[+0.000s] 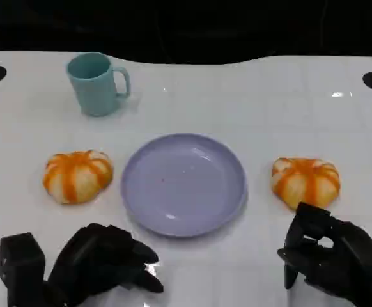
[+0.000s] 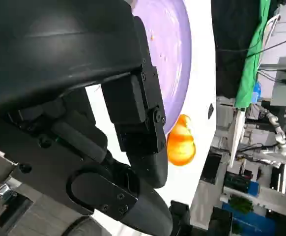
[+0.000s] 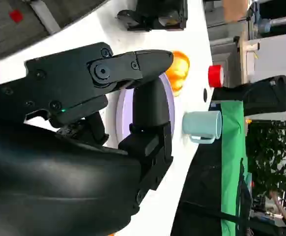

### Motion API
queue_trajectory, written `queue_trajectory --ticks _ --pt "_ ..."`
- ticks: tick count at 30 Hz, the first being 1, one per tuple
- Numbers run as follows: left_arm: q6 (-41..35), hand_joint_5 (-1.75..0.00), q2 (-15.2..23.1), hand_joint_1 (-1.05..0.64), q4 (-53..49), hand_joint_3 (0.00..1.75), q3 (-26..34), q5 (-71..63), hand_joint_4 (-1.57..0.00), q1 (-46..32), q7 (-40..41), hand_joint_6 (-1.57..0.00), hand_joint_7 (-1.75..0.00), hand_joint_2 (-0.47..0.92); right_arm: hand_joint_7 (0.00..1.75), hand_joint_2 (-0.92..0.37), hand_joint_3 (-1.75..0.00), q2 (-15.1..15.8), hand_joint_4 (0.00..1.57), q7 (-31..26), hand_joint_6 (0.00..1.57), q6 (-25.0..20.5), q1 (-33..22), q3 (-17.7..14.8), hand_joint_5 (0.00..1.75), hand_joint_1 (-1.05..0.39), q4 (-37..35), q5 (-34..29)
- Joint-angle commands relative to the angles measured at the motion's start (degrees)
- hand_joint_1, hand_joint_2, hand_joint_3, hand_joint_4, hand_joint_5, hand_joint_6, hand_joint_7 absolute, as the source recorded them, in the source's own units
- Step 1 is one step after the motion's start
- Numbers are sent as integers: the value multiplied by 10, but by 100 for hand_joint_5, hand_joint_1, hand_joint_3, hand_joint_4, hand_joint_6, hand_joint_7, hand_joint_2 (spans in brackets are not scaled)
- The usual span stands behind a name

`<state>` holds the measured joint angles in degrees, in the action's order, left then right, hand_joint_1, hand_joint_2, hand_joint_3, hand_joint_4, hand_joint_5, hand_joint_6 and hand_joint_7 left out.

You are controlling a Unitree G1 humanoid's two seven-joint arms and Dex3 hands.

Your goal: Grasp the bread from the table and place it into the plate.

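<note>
On the white table (image 1: pixel 250 96), taking the plate (image 1: pixel 183 183) as the centre of the clock, the left hand (image 1: pixel 100 262) hangs low at about 7 o'clock, near the front edge, its dark fingers curled loosely inward with nothing between them; it touches neither bread nor plate. From its wrist camera the same hand (image 2: pixel 133 142) fills the near field, with the lilac plate (image 2: pixel 175 54) beyond it and the far bread (image 2: pixel 181 145) past the plate's rim. The left bread (image 1: pixel 77 176), a round orange-striped bun, sits on the table at 9 o'clock, just beside the plate but apart from it. A teal mug (image 1: pixel 96 83) stands upright at 11 o'clock, well back, its handle turned toward 3 o'clock. The plate lies flat and holds nothing. The right bread (image 1: pixel 305 181) sits at 3 o'clock, a little apart from the plate's rim. The right hand (image 1: pixel 336 256) hovers at about 5 o'clock, just in front of that bun, fingers bent and gathered but gripping nothing; whether a fingertip touches the bun I cannot tell. The right wrist camera shows this hand (image 3: pixel 133 98) in front of the plate (image 3: pixel 128 105), with the left bread (image 3: pixel 177 71) and the mug (image 3: pixel 202 125) beyond, and a red button (image 3: pixel 215 76) off the table past them.
</note>
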<state>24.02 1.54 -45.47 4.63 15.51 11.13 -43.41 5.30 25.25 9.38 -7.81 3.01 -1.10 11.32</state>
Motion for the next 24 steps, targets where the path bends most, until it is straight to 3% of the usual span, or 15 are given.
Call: queue_trajectory --ticks 1,24 --pt "1 -21 8 -105 -10 0 5 3 -157 11 -10 -156 0 75 175 -92 -17 7 78 0 62 9 6 -11 175 -45 -7 4" --pt "-6 -22 8 -105 15 0 0 -6 -157 -2 4 -157 -2 76 175 -92 -16 12 77 4 60 0 -2 -9 175 -45 12 2"
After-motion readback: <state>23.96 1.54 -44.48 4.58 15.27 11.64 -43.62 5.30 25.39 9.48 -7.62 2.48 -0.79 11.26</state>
